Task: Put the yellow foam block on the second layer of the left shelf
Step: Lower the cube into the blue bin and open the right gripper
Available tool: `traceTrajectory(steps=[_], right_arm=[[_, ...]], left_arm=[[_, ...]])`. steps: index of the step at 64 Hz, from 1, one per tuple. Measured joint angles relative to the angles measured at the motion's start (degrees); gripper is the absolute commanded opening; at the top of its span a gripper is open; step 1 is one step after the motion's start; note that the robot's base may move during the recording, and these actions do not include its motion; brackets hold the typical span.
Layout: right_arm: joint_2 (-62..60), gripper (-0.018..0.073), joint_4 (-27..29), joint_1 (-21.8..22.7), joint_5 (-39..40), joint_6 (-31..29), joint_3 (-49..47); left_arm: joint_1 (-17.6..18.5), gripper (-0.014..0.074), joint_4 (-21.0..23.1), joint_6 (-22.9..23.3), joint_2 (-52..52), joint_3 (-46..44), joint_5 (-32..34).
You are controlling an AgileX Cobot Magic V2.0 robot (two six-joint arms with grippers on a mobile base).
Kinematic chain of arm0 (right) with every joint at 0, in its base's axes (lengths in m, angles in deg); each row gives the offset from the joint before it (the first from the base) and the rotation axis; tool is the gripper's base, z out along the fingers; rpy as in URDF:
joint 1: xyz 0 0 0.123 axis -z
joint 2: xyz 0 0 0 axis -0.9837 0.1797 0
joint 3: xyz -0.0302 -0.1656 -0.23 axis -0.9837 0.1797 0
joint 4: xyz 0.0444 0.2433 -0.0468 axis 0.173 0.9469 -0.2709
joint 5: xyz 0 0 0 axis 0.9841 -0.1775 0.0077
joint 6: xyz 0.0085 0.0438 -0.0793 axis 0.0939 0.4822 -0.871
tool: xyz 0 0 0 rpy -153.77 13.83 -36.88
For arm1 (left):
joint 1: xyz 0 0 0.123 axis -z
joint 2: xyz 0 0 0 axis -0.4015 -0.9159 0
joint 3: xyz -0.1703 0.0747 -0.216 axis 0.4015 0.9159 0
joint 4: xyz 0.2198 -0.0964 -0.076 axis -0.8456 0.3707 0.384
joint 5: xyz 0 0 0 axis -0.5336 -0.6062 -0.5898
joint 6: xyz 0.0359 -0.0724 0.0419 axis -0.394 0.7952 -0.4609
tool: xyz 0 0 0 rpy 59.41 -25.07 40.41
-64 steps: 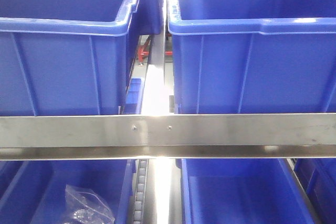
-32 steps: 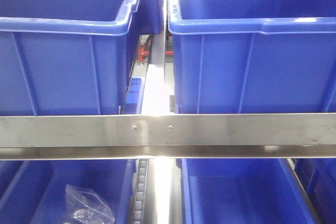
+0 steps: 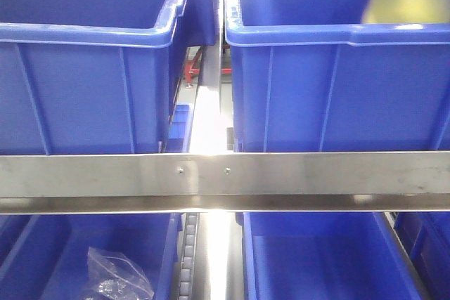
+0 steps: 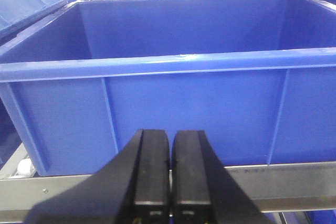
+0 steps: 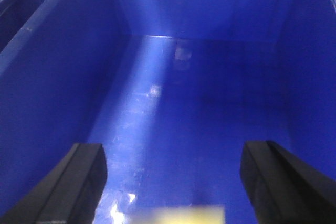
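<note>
Left gripper [image 4: 170, 174] – jaws pressed together, right gripper [image 5: 170, 174] – jaws spread wide

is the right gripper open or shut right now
Open. The right gripper has its fingers spread wide apart over the blue bin, with the yellow foam block below them.

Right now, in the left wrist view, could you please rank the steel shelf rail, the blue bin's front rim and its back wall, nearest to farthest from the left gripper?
1. Steel shelf rail, just behind the shut left gripper, low.
2. Front rim of the blue bin, above the rail.
3. Back wall, deepest inside, top.
</note>
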Motion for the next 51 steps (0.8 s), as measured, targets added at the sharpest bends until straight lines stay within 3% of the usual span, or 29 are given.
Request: traceTrajectory(steps=[8, 19, 34, 51], right_arm=[[-0.9, 0.0508, 0.0, 0.0, 0.4, 0.0, -0.1], [-5.1, 0.0041, -0.2, 0.7, -0.3, -0.6, -0.1], [-13.6, 0.0064, -0.5, 4.9, -2.5, -1.5, 2.4], [-30.8, 0.0064, -0.5, 5.5, 0.6, -1.7, 19.1]], left_arm=[[0.0, 0.0136, 0.0, 0.0, 0.0, 0.0, 0.0], [0.0, 0.0136, 0.0, 0.0, 0.0, 0.0, 0.0], [0.0, 0.0136, 0.0, 0.0, 0.0, 0.0, 0.0], [0.0, 0.0136, 0.0, 0.0, 0.0, 0.0, 0.0]])
